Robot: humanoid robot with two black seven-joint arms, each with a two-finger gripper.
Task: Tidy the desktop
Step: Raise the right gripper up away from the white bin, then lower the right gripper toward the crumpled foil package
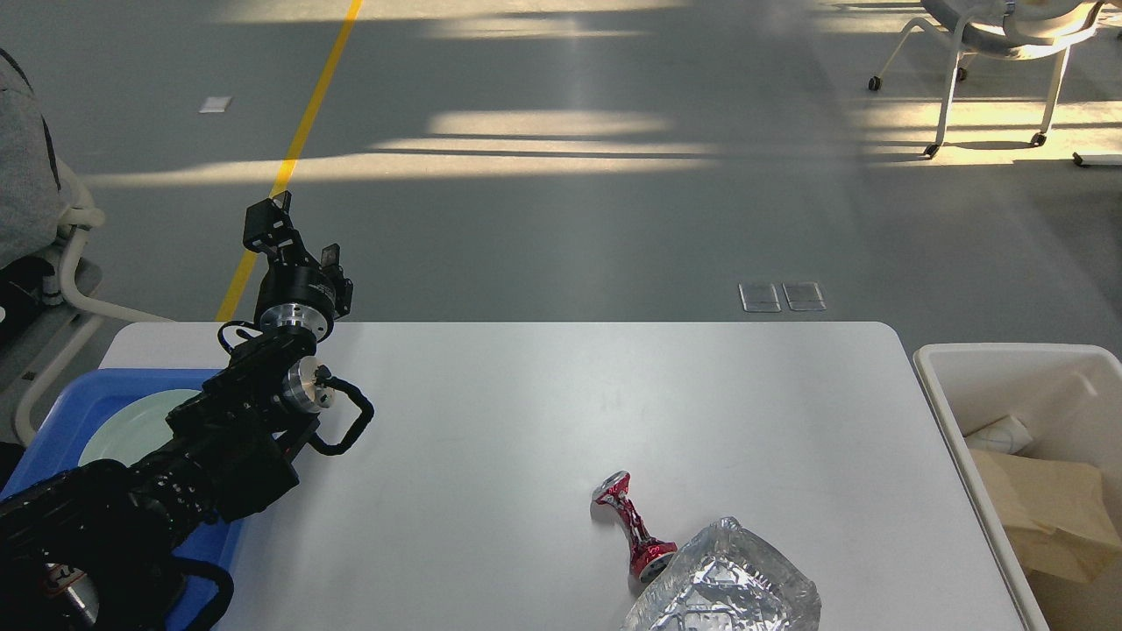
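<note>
Right now your table (526,421), the white desktop with rounded corners, fills the lower middle of the head view, and everything else sits relative to it. Off its right edge stands the off-white bin (942,412), with brown paper (1043,513) and a white crumpled piece (999,434) inside. Over its near-left corner lies the blue tray (53,421), carrying a pale green plate (131,425). Your left arm reaches up across that tray, and the left gripper (294,237) is raised above the table's far-left edge, its jaws spread apart and holding nothing. On the table's near edge, right of centre, sits a crumpled silver foil container (727,583). Just left of it, touching or nearly so, lies a crushed red can (633,524) on its side. Your right gripper is out of sight.
</note>
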